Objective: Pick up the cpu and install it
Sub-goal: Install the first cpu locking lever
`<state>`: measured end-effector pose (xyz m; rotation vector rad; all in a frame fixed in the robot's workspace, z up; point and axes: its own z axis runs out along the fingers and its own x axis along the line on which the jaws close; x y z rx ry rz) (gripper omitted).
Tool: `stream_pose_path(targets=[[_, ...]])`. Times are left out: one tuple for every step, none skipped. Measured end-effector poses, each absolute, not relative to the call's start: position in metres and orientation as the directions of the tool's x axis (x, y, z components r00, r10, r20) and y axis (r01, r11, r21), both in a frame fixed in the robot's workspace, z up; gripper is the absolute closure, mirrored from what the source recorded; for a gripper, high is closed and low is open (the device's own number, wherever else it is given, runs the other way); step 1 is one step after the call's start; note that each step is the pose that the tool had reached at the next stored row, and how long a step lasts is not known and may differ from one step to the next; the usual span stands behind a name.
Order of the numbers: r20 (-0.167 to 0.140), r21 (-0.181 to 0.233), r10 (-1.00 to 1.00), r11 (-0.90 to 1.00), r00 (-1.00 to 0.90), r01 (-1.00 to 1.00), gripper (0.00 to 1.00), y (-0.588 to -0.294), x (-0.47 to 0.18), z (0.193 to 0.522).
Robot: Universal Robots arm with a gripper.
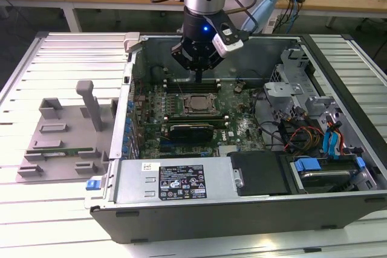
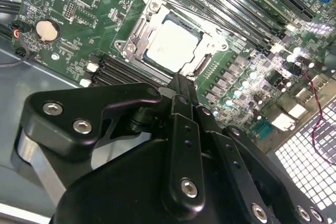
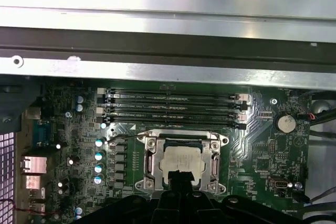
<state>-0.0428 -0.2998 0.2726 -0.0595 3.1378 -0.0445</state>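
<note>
Cpu (image 2: 173,44) sits in the socket (image 3: 182,162) on the mobo. Tool (image 2: 181,85) hovers just above it w/ fingers pinched together, holding nothing.

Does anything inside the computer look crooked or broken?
Nothing stands out. The cpu lies flat and square inside its metal socket frame on the green board, and the gripper hangs just above it. No cracks or loose bits show.
</note>
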Motion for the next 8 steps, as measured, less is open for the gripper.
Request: stream_pose_path(targets=[[-0.002, -0.028, -0.038, 0.999, -0.999, -0.038, 0.89, -0.2998, -0.0437, 0.2725], [-0.002, -0.028, -0.038, 0.999, -0.999, -0.038, 0.89, -0.2998, -0.0442, 0.2725], [-0.002, -0.028, -0.038, 0.999, -0.999, -0.038, 0.89, -0.2999, -0.045, 0.2725], [-0.002, -0.028, -0.038, 0.999, -0.999, -0.038, 0.89, -0.2999, -0.046, 0.2725], [-0.002, -0.028, -0.038, 0.999, -0.999, -0.038, 0.89, -0.2998, -0.0469, 0.2725], [-0.002, -0.028, -0.038, 0.999, -0.999, -0.038, 0.89, -0.2999, -0.0487, 0.2725], [-0.002, -0.028, -0.038, 0.999, -0.999, -0.038, 0.89, -0.2998, -0.0507, 0.2725], [-0.002, -0.028, -0.038, 0.999, -0.999, -0.038, 0.89, -0.2998, -0.0523, 0.2724]])
